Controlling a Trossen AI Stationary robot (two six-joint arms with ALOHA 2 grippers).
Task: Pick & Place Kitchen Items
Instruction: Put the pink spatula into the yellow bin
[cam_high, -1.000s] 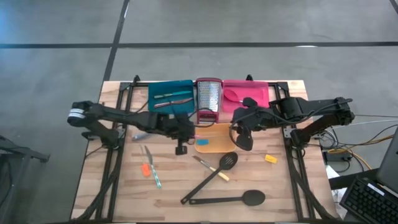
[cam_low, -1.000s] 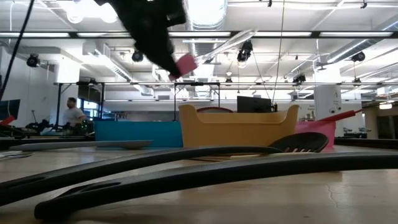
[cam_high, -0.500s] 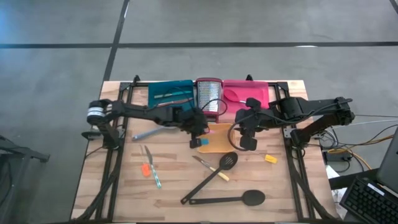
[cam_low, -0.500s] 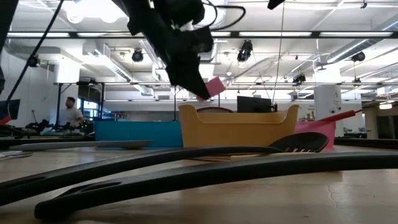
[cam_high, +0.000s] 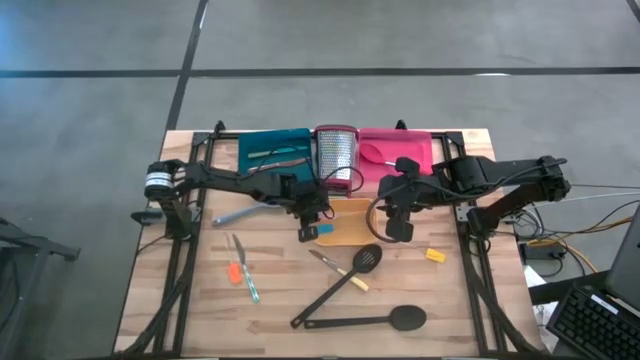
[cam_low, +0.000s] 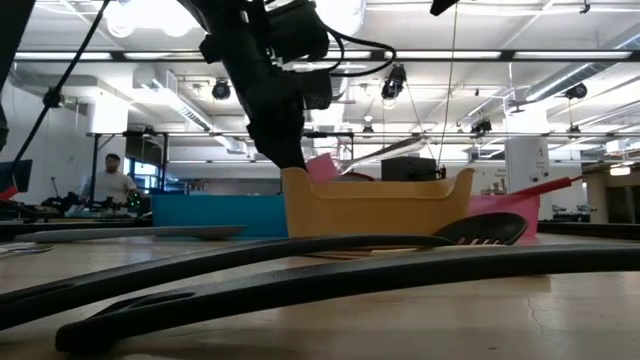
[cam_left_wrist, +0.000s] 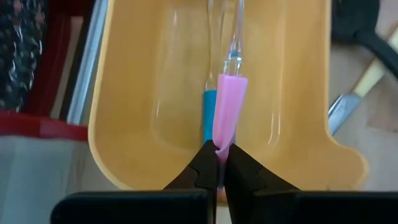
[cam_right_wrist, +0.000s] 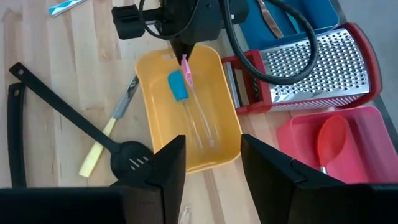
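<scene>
Left gripper (cam_left_wrist: 217, 163) hangs low over the near end of the orange tray (cam_high: 350, 232), its two dark fingers pressed together on the tip of a pink-handled tool (cam_left_wrist: 227, 109). That tool has a clear, thin shaft running straight out ahead of the fingers, along the length of the tray, so its long axis matches the tray's own. Directly beneath and just beside it, already lying on the tray floor, is a blue-handled tool (cam_right_wrist: 178, 86) with the same clear shaft.

Right gripper (cam_high: 397, 222) waits past the far side of the tray from the left one, with its fingers spread and nothing between them; from its wrist camera the whole tray shows in front of it.

From largest to smallest around the working gripper: the steel grater (cam_high: 336, 157) stands just behind it, between the teal tray (cam_high: 272, 151) and the pink tray (cam_high: 400, 150); the slotted spatula (cam_high: 366, 259) and the long black spoon (cam_high: 400, 319) lie on the table in front of it — the spatula's head right beside the tray; a small yellow piece (cam_high: 434, 255) sits farther off, nearer the right arm.

The handle looks to be above the tray's inside, so a release here should probably drop it in — the left arm is the one placed for it.
</scene>
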